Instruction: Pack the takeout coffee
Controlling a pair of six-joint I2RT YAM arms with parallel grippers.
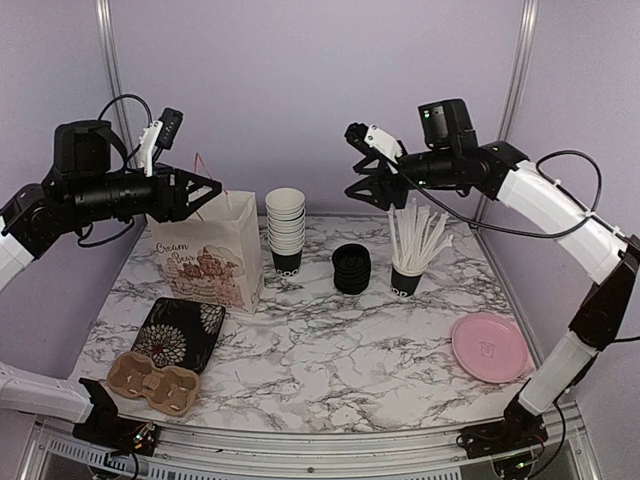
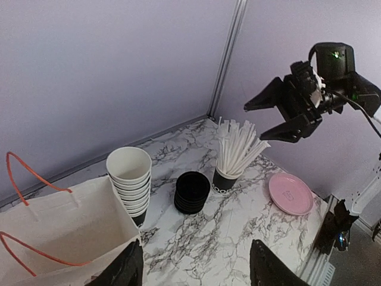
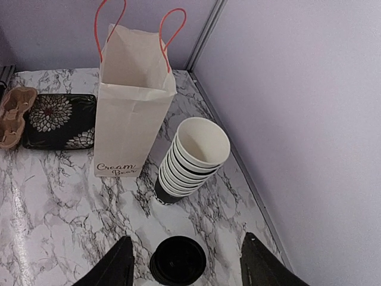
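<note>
Lid stack [image 1: 352,268] frame centre, straight below R gripper [image 1: 355,190], well right of L gripper [image 1: 210,194] (both spread, empty); R arm nearer.

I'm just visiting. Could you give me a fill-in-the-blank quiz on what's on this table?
The plate is ____.
The white straws stand in a ____ cup.
The paper bag reads "____ Bear".
The left hand and right hand are both open, holding ____.
Missing words: pink; black; Cream; nothing.
</note>
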